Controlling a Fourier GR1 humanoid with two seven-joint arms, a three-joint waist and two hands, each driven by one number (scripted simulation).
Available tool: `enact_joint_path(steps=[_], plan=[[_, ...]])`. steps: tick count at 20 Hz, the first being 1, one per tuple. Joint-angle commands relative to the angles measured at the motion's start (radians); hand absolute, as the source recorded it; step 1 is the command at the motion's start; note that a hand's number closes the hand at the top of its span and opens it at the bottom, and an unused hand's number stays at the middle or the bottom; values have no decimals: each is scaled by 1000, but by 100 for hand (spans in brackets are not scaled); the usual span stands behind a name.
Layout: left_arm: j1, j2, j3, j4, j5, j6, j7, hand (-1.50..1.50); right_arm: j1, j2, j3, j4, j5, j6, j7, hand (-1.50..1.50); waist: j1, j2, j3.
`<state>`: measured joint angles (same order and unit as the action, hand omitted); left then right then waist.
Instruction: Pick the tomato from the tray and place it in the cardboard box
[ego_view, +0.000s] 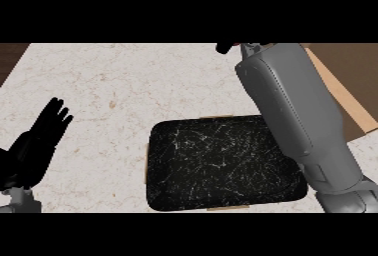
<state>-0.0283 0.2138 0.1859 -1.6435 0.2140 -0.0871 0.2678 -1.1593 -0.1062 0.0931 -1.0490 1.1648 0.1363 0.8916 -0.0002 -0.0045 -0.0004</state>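
A pale marbled surface (111, 85) fills most of the head view, seen from steeply above. The robot's right forearm (291, 105) stretches diagonally from the lower right up to the top edge, crossing over the right side of a black tray (214, 160) that lies near the middle, its scratched floor bare. Behind the forearm, at the far right, part of the brown cardboard box (347, 80) shows. The right hand (225, 48) is almost wholly cut off at the top edge; only a dark tip appears there, with a tiny sliver of red beside it, so whether its fingers are released or clasping anything cannot be told. The left hand (40, 132) rests at the left edge, fingers straight and raised, holding nothing. The tomato itself cannot be identified: it is not in the tray, and the red sliver is too small to name. Judging from this, the carrying step seems under way, and the next move would call for bringing the right hand over the box opening before letting go.
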Motion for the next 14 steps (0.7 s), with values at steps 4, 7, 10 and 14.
enact_joint_path(steps=[4, 7, 10, 14], plan=[[-4, 21, 24, -8, 13, -19, 5, 0, 9, -123, -72, -51, 37, -6, 29, 150, 3, 3, 0], [-63, 24, 30, 19, 9, 3, 34, 0, -4, -182, -107, -81, 0, 89, -10, 150, -4, 3, 0], [-36, 16, 37, 54, 17, -27, -22, 0, 42, -247, -116, 0, 15, 54, -94, 150, 2, 7, 0], [-9, 38, 49, 8, 25, -42, 13, 0, 104, -263, -139, -19, 4, -10, -155, 150, 7, 4, 0]])
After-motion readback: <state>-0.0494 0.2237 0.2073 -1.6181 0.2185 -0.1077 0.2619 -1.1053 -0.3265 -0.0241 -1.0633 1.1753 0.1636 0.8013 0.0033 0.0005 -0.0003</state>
